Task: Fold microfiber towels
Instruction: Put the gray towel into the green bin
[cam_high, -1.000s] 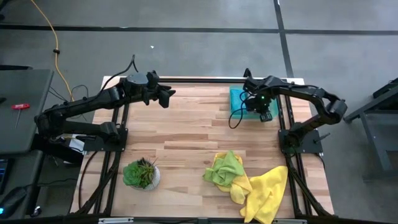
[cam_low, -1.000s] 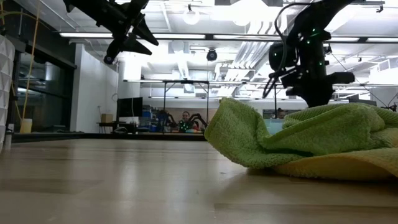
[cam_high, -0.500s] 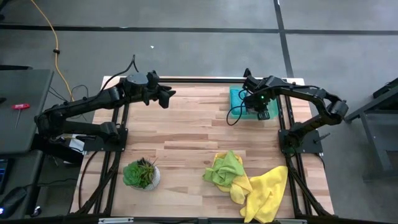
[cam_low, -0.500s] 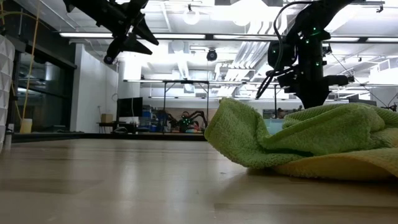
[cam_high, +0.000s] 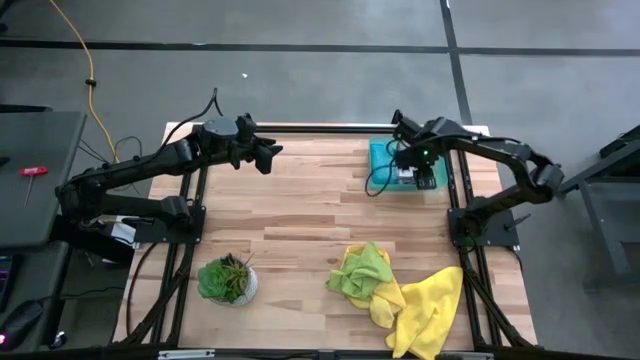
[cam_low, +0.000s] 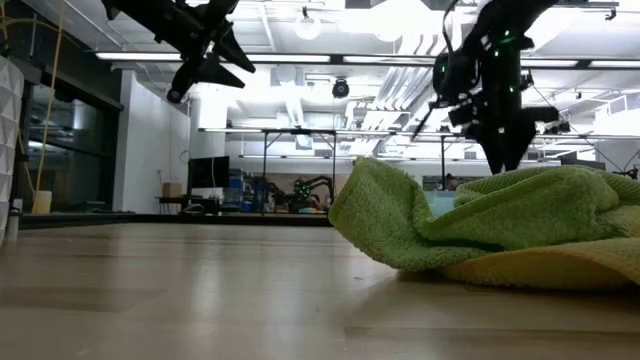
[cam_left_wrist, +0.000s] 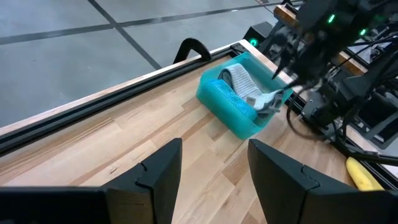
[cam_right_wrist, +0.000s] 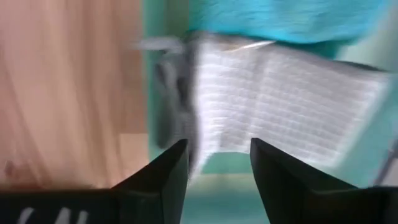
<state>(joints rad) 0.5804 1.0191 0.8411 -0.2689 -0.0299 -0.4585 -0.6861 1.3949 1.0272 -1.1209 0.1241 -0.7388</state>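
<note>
Now, right gripper (cam_high: 418, 178): jaws apart, empty, above grey-white towel (cam_left_wrist: 250, 93) in teal tray (cam_left_wrist: 231, 106), far right of desk (cam_high: 300, 215).
Left gripper (cam_high: 268, 156): jaws wide, empty, raised far left.

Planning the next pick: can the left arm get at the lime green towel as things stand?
Probably yes. The left gripper hovers open at the table's far left side; bare wood lies between it and the lime green towel, which sits on top of the yellow towel.
</note>
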